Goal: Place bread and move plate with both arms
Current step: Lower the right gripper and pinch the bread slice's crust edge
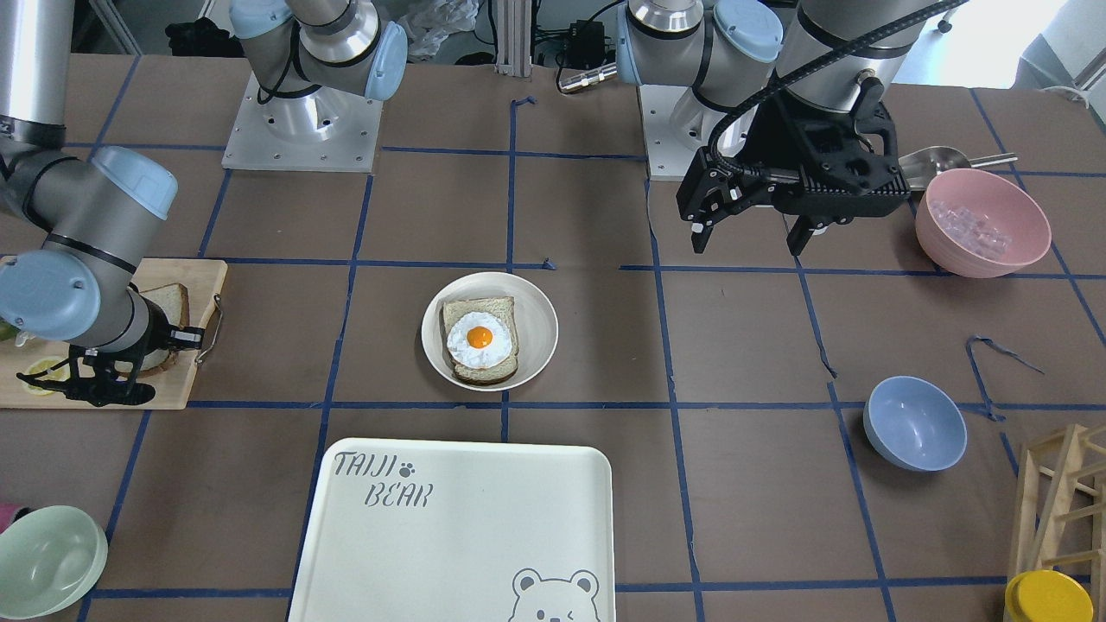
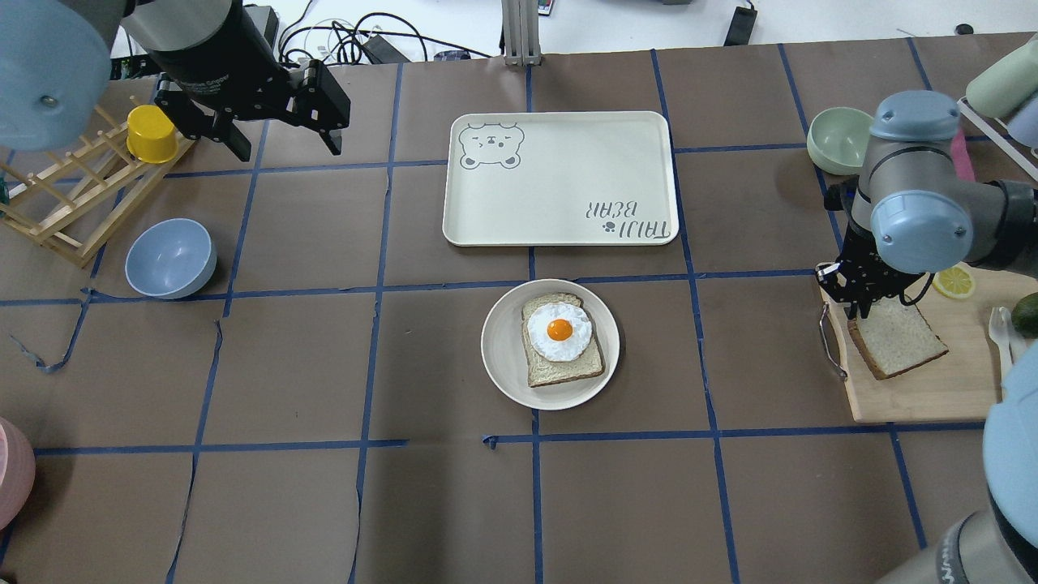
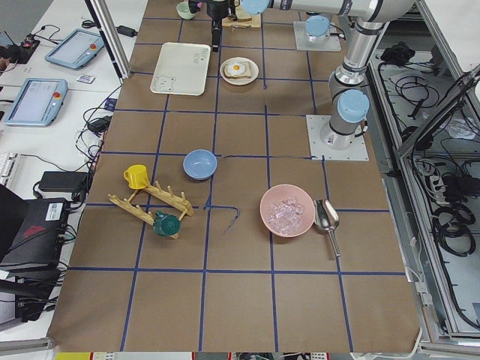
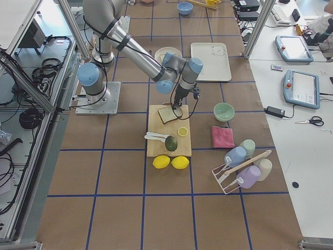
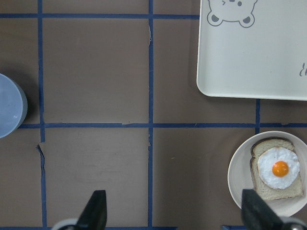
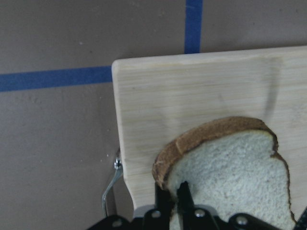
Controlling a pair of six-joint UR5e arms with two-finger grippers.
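I see the right gripper [image 2: 864, 302] low over the wooden cutting board [image 2: 916, 397], on the robot's right side of the table. Its wrist camera shows the two black fingers [image 6: 164, 197] drawn narrow, pinching the brown crust at one corner of the bread [image 6: 230, 167]. The slice sits on the board near the edge with the metal handle. From here I cannot tell whether it lies flat or is raised a little at the gripped corner. A lemon slice [image 2: 954, 281] lies on the same board, apart from the bread.

The left gripper [image 2: 285, 148] hangs above the table on the left, jaws spread wide with nothing between them. It is between the blue bowl and the plate. Its own camera looks straight down on brown table, with parts of the bowl, the plate and the tray in view.

The plate [image 2: 501, 345] sits at the middle of the table, well apart from both grippers. It holds the slice with the fried egg [image 2: 559, 337]. Just beyond it, on the side away from the robot, lies the cream tray [image 2: 559, 186]. A blue bowl [image 2: 170, 258] stands off to the left.
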